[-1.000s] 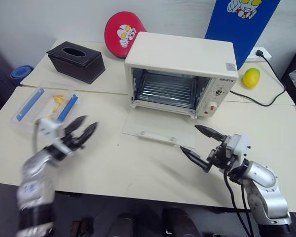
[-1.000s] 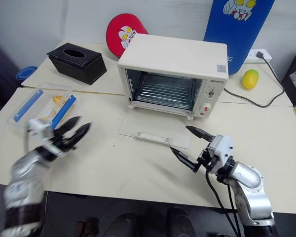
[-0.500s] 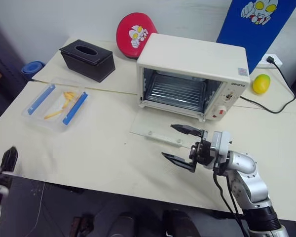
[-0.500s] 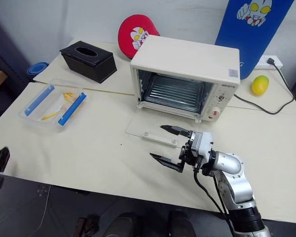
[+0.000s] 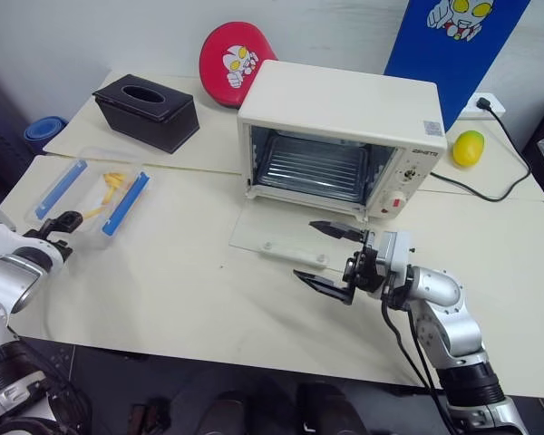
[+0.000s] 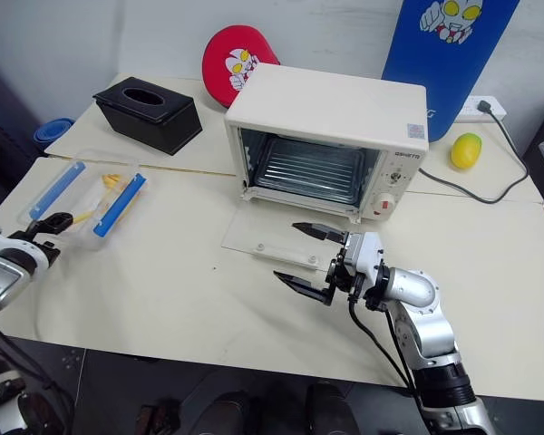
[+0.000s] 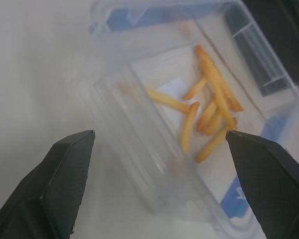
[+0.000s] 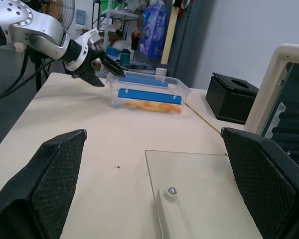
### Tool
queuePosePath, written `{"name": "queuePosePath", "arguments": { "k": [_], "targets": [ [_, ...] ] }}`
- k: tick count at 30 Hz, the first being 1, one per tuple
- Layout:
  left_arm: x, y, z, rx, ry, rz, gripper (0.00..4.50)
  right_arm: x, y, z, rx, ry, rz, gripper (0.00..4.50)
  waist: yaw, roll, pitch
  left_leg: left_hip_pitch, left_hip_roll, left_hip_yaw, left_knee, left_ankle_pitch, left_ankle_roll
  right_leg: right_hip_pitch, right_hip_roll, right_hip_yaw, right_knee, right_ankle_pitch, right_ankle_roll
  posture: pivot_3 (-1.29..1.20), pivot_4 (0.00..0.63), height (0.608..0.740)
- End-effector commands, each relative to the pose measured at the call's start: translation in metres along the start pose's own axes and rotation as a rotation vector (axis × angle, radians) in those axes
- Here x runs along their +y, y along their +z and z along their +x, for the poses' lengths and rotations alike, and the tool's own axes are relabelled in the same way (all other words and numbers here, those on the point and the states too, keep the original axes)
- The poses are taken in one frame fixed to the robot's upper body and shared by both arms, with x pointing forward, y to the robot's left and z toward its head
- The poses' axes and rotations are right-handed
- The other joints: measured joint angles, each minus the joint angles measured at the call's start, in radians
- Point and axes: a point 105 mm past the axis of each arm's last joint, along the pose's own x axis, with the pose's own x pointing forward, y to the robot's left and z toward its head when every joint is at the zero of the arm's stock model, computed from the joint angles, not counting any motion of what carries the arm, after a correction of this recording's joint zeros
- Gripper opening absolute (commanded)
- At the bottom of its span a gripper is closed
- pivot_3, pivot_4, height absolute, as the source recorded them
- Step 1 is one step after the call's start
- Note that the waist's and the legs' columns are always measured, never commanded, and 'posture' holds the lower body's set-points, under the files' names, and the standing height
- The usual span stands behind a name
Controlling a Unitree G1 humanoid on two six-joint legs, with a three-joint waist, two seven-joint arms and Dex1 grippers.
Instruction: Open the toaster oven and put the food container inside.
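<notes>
Now | food container (image 7: 189, 129) ahead of spread left gripper (image 7: 159, 149) jaws, apart

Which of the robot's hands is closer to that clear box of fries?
The left hand: it sits open at the near end of the food container. The right hand hovers open over the toaster oven's lowered glass door, well away.

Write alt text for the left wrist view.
A clear plastic food container holding yellow food strips lies on a pale table, just ahead of the left hand, whose two black fingers stand wide open with nothing between them. One of the container's blue clips shows along its side.
</notes>
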Motion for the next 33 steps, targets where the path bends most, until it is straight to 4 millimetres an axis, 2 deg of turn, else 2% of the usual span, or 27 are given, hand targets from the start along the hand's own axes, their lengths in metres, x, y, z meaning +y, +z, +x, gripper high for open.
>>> {"name": "queuePosePath", "arguments": {
  "k": [1, 2, 5, 13, 18, 22, 26, 29, 31, 33],
  "targets": [
    [0.007, 0.01, 0.004, -0.004, 0.061, 0.038, 4.45, 0.002, 0.012, 0.0, -0.037, -0.028, -0.051, 4.5, -0.001, 0.0, 0.0, 0.0, 0.0, 0.0, 0.0, 0.0, 0.0, 0.0, 0.0, 0.0, 0.0, 0.0, 0.0, 0.0, 0.15, 0.74],
    [0.007, 0.01, 0.004, 0.0, 0.063, 0.037, 4.45, 0.002, 0.012, -0.001, -0.037, -0.031, -0.051, 4.5, -0.002, 0.0, 0.0, 0.0, 0.0, 0.0, 0.0, 0.0, 0.0, 0.0, 0.0, 0.0, 0.0, 0.0, 0.0, 0.0, 0.15, 0.74],
    [0.01, 0.02, 0.005, -0.029, 0.09, 0.056, 3.88, 0.002, 0.012, -0.002, -0.032, -0.045, -0.054, 4.5, -0.003, 0.0, 0.0, 0.0, 0.0, 0.0, 0.001, 0.0, -0.001, 0.0, 0.0, 0.0, -0.001, 0.0, 0.0, 0.0, 0.15, 0.74],
    [0.004, 0.034, 0.006, -0.026, 0.072, 0.131, 1.54, 0.0, 0.007, -0.006, -0.01, -0.075, -0.054, 4.5, -0.001, 0.0, 0.0, 0.0, 0.0, 0.0, 0.001, 0.001, -0.002, 0.0, 0.0, 0.0, -0.001, 0.0, 0.0, 0.0, 0.15, 0.74],
    [0.003, 0.04, 0.005, 0.003, 0.038, 0.206, 0.25, -0.001, 0.006, -0.006, -0.009, -0.084, -0.054, 4.5, -0.002, 0.0, 0.0, 0.0, 0.0, 0.0, 0.0, 0.001, -0.002, 0.0, 0.0, 0.0, -0.001, 0.0, 0.0, 0.0, 0.15, 0.74],
    [-0.015, 0.059, -0.003, -0.045, -0.097, 0.269, 0.25, -0.004, 0.007, -0.01, -0.008, -0.115, -0.049, 4.5, -0.002, -0.002, 0.001, 0.0, 0.0, 0.0, 0.0, 0.001, -0.002, -0.001, 0.0, 0.0, -0.001, 0.0, 0.0, 0.0, 0.15, 0.74],
    [-0.051, 0.039, -0.016, 0.131, -0.275, 0.48, 0.25, 0.0, 0.003, -0.026, 0.046, -0.125, -0.043, 4.5, 0.003, -0.003, 0.003, -0.001, 0.0, 0.0, -0.001, 0.0, -0.002, 0.0, 0.0, 0.0, -0.001, 0.0, 0.0, 0.0, 0.15, 0.74],
    [-0.076, 0.027, -0.023, 0.208, -0.367, 0.601, 0.25, -0.007, 0.003, -0.04, 0.076, -0.187, -0.043, 4.5, 0.005, -0.002, 0.004, -0.001, 0.0, -0.004, -0.001, 0.0, -0.001, 0.001, 0.0, 0.001, -0.001, 0.0, 0.0, 0.0, 0.15, 0.74],
    [-0.105, 0.013, -0.025, 0.257, -0.466, 0.633, 0.25, -0.015, 0.001, -0.055, 0.107, -0.27, -0.044, 4.5, 0.007, -0.002, 0.005, -0.002, -0.001, -0.004, -0.001, 0.0, -0.001, 0.001, 0.0, 0.002, -0.002, 0.0, 0.0, 0.0, 0.15, 0.74],
    [-0.133, -0.01, -0.027, 0.326, -0.558, 0.677, 0.25, -0.014, -0.002, -0.067, 0.144, -0.307, -0.047, 4.5, 0.008, -0.002, 0.005, -0.003, -0.001, -0.005, 0.0, 0.0, -0.001, 0.0, 0.0, 0.002, -0.002, 0.0, 0.0, 0.0, 0.15, 0.74]
  ]
}}
